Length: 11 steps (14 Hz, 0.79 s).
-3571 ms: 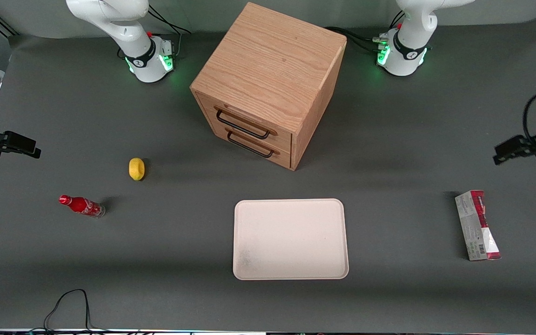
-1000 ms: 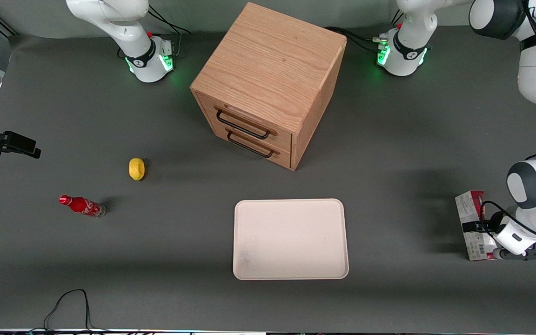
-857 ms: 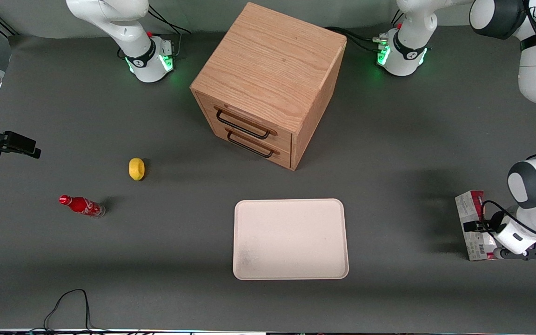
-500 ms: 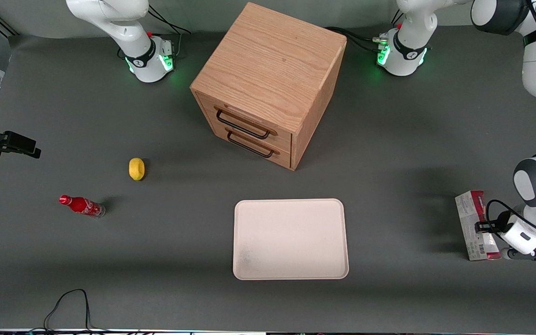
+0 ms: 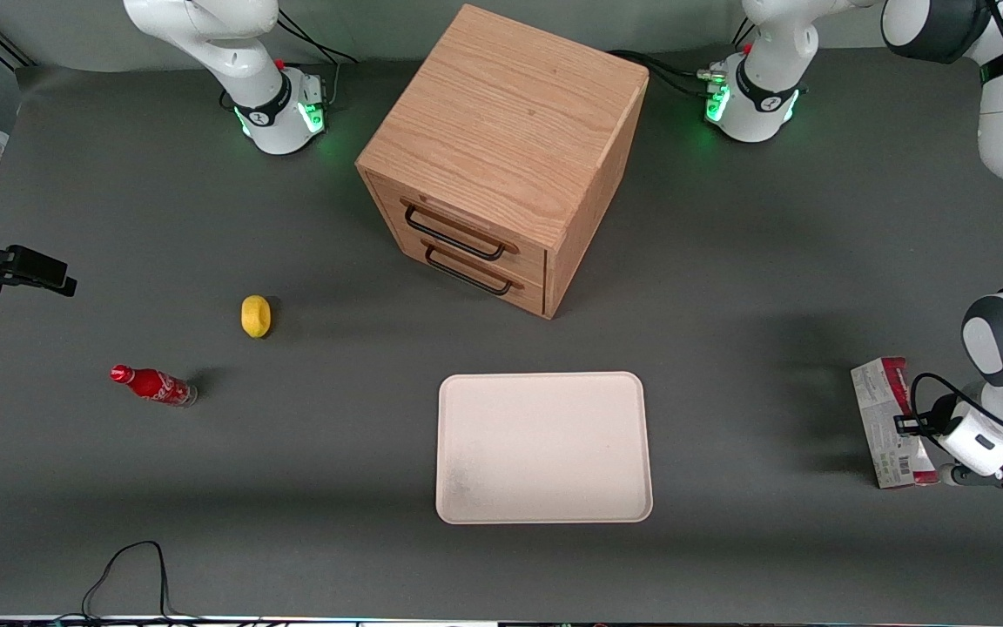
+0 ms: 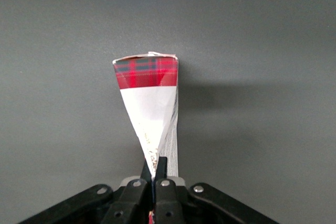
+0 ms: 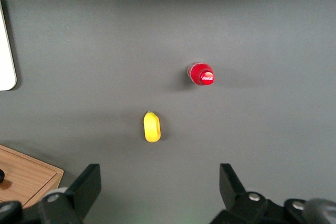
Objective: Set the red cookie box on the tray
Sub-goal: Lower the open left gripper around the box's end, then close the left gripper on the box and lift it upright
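Since a second ago my gripper [image 5: 905, 426] has shifted slightly toward the working arm's end of the bench [image 5: 728, 348], jaws clenched on the red cookie box [image 5: 886, 418], standing on edge well apart from the tray [image 5: 543, 448].

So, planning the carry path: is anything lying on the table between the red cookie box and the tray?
Nothing: the front view shows only bare dark mat between the red cookie box, where the gripper sits, and the tray.
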{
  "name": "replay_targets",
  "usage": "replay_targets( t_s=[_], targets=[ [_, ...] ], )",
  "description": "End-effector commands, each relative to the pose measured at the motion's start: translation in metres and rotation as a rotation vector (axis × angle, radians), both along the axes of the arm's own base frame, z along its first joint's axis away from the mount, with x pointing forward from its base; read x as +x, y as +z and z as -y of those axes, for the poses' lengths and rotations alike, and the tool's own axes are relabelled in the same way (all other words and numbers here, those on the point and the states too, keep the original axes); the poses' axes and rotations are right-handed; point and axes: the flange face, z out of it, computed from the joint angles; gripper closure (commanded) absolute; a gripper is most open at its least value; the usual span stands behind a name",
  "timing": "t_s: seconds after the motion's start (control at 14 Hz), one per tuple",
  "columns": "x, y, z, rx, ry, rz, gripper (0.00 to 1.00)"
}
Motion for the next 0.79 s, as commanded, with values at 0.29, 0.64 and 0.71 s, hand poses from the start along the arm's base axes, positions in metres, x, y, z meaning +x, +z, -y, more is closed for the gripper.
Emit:
replay_targets(
  t_s=[0.29,0.64,0.71],
  targets=[
    [-0.008,0.159,0.003,0.019,-0.014,-0.017,1.00],
    [-0.028,0.291,0.006,-0.023,-0.024,-0.069,1.00],
    [-0.033,0.304,0.010,-0.026,-0.027,-0.076,1.00]
  ],
)
